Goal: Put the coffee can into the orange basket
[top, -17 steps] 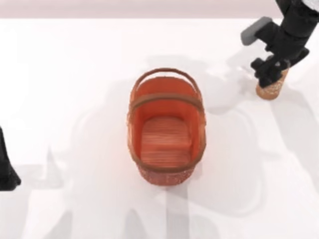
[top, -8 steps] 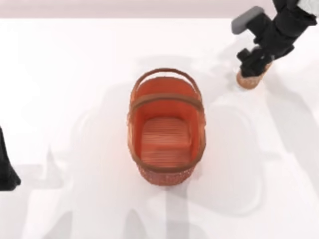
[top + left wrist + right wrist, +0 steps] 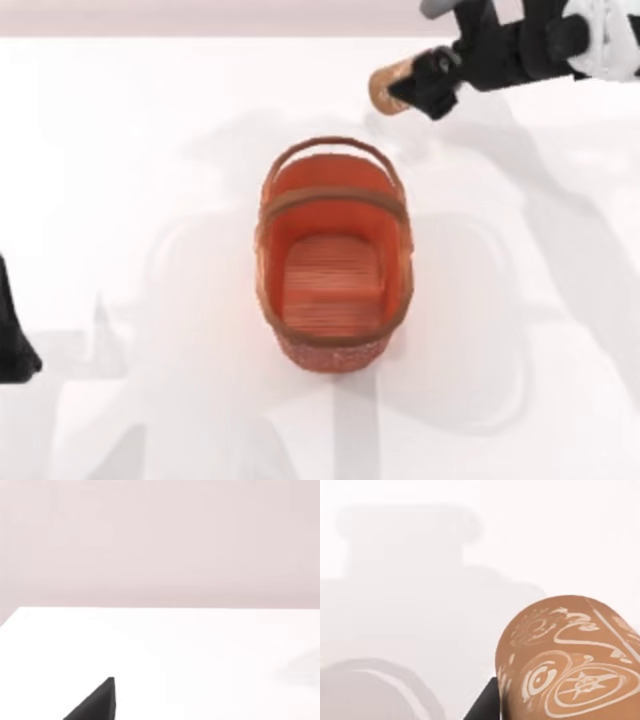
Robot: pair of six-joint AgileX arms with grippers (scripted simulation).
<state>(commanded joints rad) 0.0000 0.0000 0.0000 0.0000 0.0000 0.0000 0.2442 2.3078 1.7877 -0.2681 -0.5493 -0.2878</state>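
Open bench [image 3: 150, 150] surrounds the basket [image 3: 334, 345] on every side. Its arched handle [image 3: 334, 196] spans the opening crosswise near the far end, leaving the nearer part open from above. The left arm [image 3: 12, 340] sits well apart at the left edge.

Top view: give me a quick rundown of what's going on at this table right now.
The right gripper holds the coffee can, tipped on its side, in the air near the far edge of the table, beyond and to the right of the orange basket. The can has not reached the basket, which stands empty at the middle of the table. The left arm sits parked at the table's left edge and touches nothing.
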